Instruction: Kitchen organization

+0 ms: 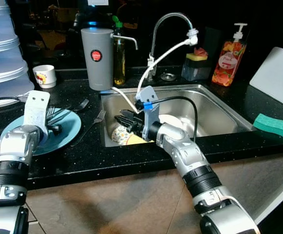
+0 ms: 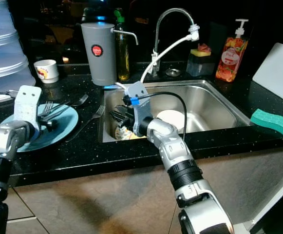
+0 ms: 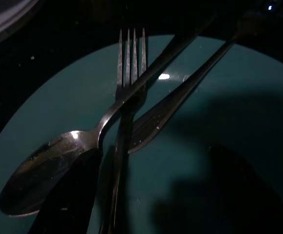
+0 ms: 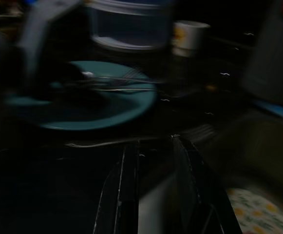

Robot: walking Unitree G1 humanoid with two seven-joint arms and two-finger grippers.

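My left claw (image 1: 53,127), fingers apart, is down at the silver cutlery (image 3: 126,112) on the round teal plate (image 1: 75,127) near the counter's front edge; handles run toward the steel sink (image 1: 219,114), where my right claw (image 1: 126,121) hangs, fingers slightly apart.

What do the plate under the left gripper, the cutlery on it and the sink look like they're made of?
Plate: probably glazed ceramic, though hard plastic is possible; smooth teal surface with a soft sheen. Spoon and fork: polished metal, likely stainless steel, with bright mirror-like highlights. Sink: brushed stainless steel by its dull grey satin walls.
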